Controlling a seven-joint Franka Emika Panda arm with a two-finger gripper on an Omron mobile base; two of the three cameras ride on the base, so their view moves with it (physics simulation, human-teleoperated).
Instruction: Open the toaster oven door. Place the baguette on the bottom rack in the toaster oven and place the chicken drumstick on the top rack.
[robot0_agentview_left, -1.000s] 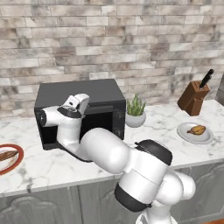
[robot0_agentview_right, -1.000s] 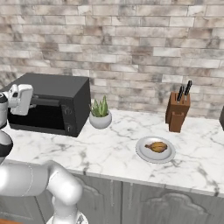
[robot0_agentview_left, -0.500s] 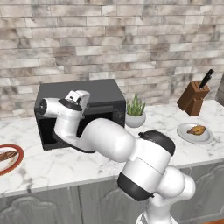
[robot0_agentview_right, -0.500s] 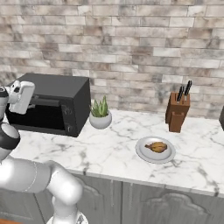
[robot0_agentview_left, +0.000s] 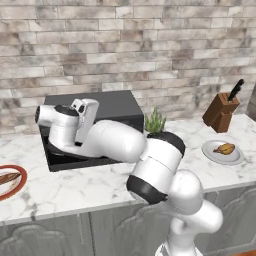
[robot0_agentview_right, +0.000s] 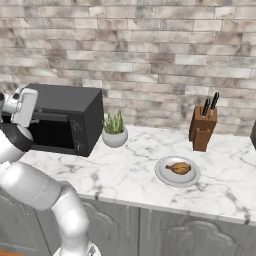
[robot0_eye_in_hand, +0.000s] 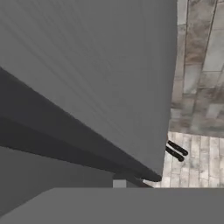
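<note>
At the counter's left end, the baguette (robot0_agentview_left: 7, 178) waits on a plate while the claw (robot0_agentview_left: 84, 111) — its grip state hidden — sits against the toaster oven (robot0_agentview_left: 117, 107) door's top edge, chicken drumstick (robot0_agentview_left: 224, 148) well away rightward.

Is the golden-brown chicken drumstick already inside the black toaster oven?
No, the golden-brown chicken drumstick lies on a grey plate beside the knife block.

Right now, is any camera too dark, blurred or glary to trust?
Left base view: evenly lit, arm blocks the toaster oven front. Right base view: sharp, oven cavity dark, chicken drumstick clear. Hand view: flat grey toaster oven surface close up, little detail, no glare.
</note>
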